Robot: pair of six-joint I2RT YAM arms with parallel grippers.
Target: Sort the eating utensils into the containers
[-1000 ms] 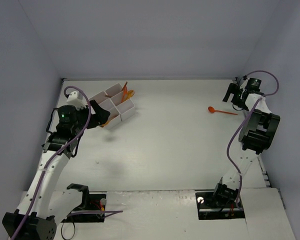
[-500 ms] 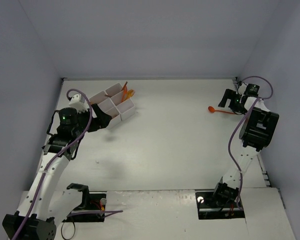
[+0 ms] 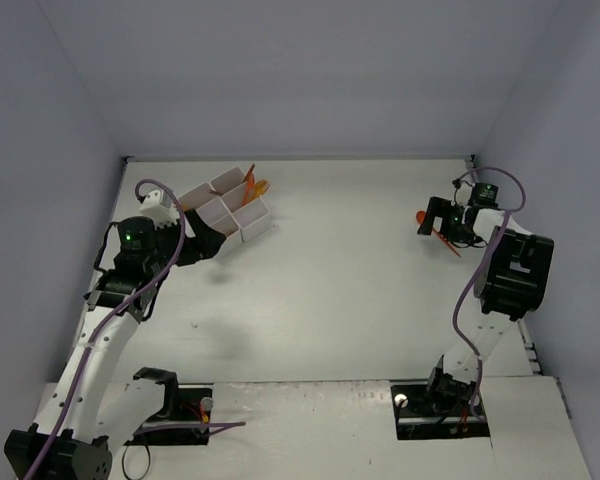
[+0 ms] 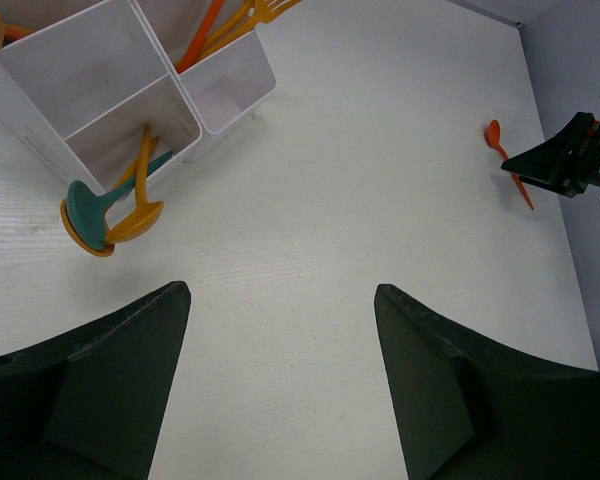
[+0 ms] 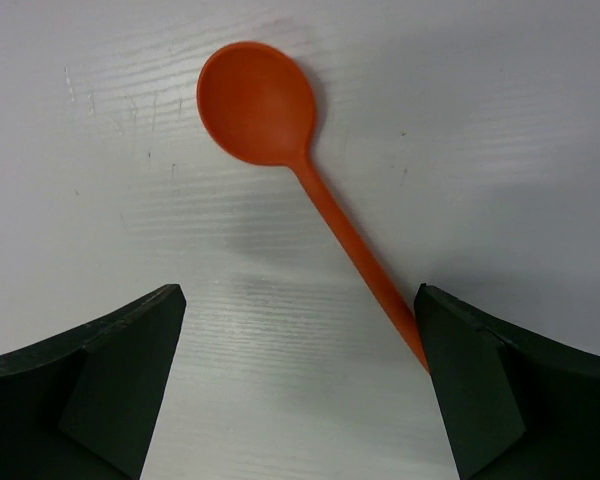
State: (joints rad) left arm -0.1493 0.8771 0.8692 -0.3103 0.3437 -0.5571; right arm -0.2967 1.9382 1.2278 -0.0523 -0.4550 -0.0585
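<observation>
Orange spoon point(image 5: 255, 105): lying on the table point(image 5: 500, 120) between the fingers of the right gripper point(image 5: 298, 300); jaws wide, grasping nothing
Left gripper point(image 4: 280, 290): spread wide; empty

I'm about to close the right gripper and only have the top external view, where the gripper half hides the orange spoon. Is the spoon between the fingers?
Observer: Only partly. The right gripper is open, and just the middle of the handle of the orange spoon lies inside the jaws, right beside one finger.
Operator: Where is the bowl?
Observer: Out beyond the gripper, resting on the table.
Operator: What does the left gripper hide beside the tray?
Observer: A teal spoon and orange spoons, their bowls poking out of one compartment.
</observation>
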